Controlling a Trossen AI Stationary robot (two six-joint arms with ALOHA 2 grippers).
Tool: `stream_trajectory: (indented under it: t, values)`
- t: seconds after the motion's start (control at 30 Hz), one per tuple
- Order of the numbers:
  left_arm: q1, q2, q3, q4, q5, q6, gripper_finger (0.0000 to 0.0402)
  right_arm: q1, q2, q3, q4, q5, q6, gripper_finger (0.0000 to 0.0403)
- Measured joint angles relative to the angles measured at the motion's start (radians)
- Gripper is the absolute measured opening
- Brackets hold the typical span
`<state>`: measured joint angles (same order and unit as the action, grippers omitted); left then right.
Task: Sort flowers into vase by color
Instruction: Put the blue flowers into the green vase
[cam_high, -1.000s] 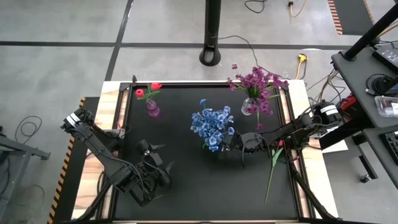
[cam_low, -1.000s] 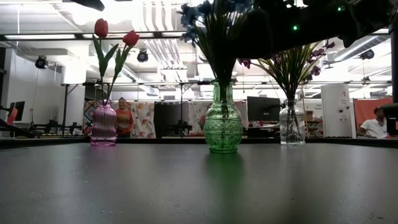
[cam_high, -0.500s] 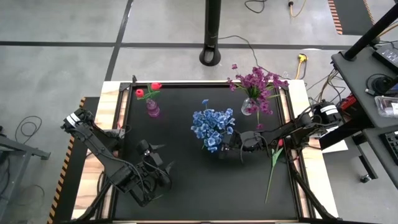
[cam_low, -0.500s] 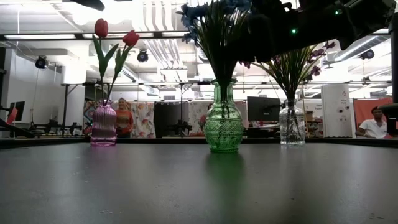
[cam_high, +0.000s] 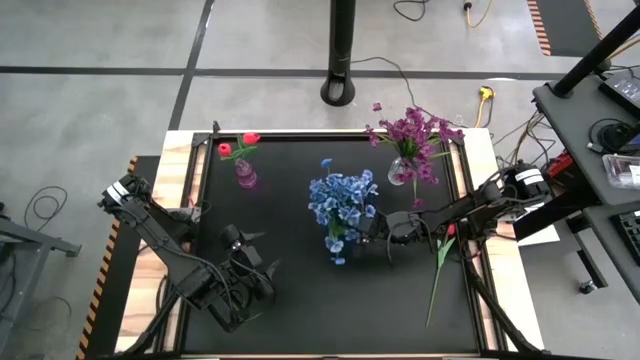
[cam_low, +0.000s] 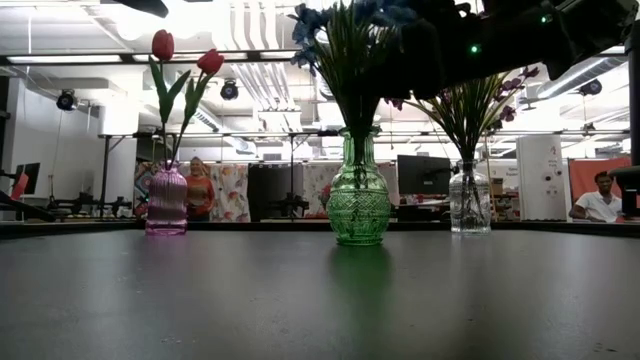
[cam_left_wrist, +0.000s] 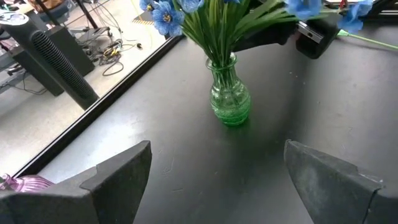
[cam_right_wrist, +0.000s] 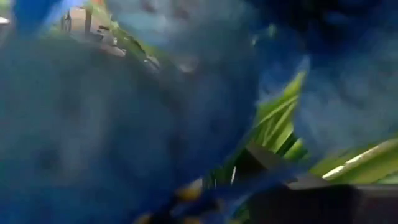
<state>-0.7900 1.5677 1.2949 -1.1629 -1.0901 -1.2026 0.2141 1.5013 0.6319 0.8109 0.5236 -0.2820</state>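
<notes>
Blue flowers stand in a green glass vase at mid table; the vase also shows in the left wrist view. My right gripper is in among the blooms from the table's right, and blue petals fill its wrist view. Red tulips stand in a pink vase at the far left. Purple sprays stand in a clear vase at the far right. One loose flower's green stem lies on the table under my right arm. My left gripper is open and empty at the near left.
The black tabletop has free room along its near side, between the two arms. A wooden rim borders the table. People sit in the room beyond the far edge.
The blue bunch has shifted: one bloom now reaches farther toward the table's near edge than before. Both arms have kept almost still.
</notes>
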Motion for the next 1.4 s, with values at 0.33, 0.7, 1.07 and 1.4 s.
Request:
stream_trajectory:
  t: [0.33,0.7,1.07,1.4]
  values:
    - [0.0,0.0,0.0,0.0,0.001,0.0,0.0348,0.042,-0.012,0.0,0.0,0.022,-0.031,0.0184]
    - [0.0,0.0,0.0,0.0,0.013,-0.001,0.0348,0.065,-0.029,0.04,-0.016,0.037,-0.07,0.0203]
    - [0.0,0.0,0.0,0.002,0.02,-0.01,0.0348,0.078,-0.048,0.112,-0.198,0.047,-0.017,0.0252]
    - [0.0,0.0,0.0,0.002,0.028,-0.01,0.0348,0.102,-0.066,0.19,-0.416,0.081,0.047,0.0284]
